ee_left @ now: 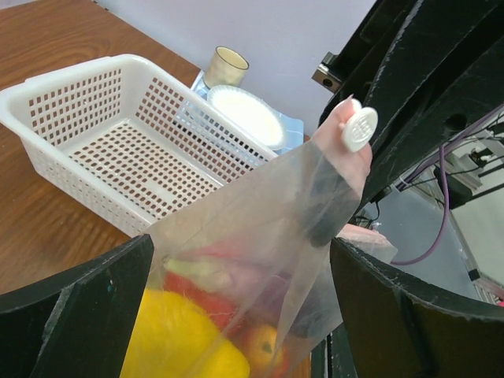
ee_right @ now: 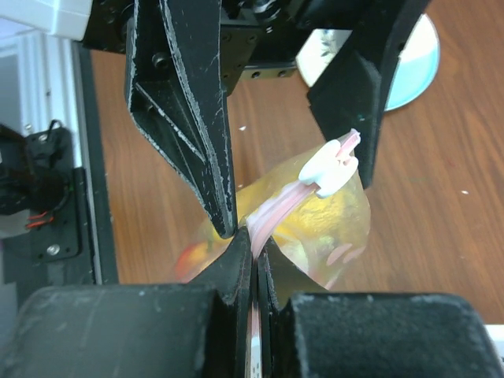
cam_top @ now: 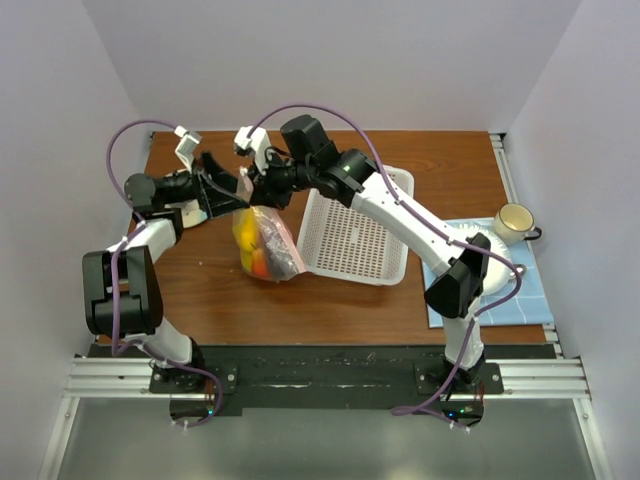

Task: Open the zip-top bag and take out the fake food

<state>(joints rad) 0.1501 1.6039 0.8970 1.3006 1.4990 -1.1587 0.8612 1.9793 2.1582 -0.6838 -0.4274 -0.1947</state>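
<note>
Right gripper (ee_right: 253, 250), bottom centre of its wrist view: jaws pressed tight on the pink zipper strip (ee_right: 279, 211), pinning one end so the mouth has an anchor.

Left gripper (ee_left: 241, 256): fingers spread wide at lower left and lower right of its view. They straddle the zip-top bag (cam_top: 268, 245) without gripping it, likely lining up for the opposite lip or the white slider (ee_right: 329, 169).

Bag hangs below both grippers, centre-left of the top view. Cannot tell whether its bottom rests on the table (cam_top: 300, 300).

Fake food (ee_left: 177, 346) inside, sunk low: yellow and red pieces. Strip looks closed; nothing out yet.

Just right of the bag: white basket (cam_top: 350, 240). Far right edge: cup (cam_top: 513, 222).
</note>
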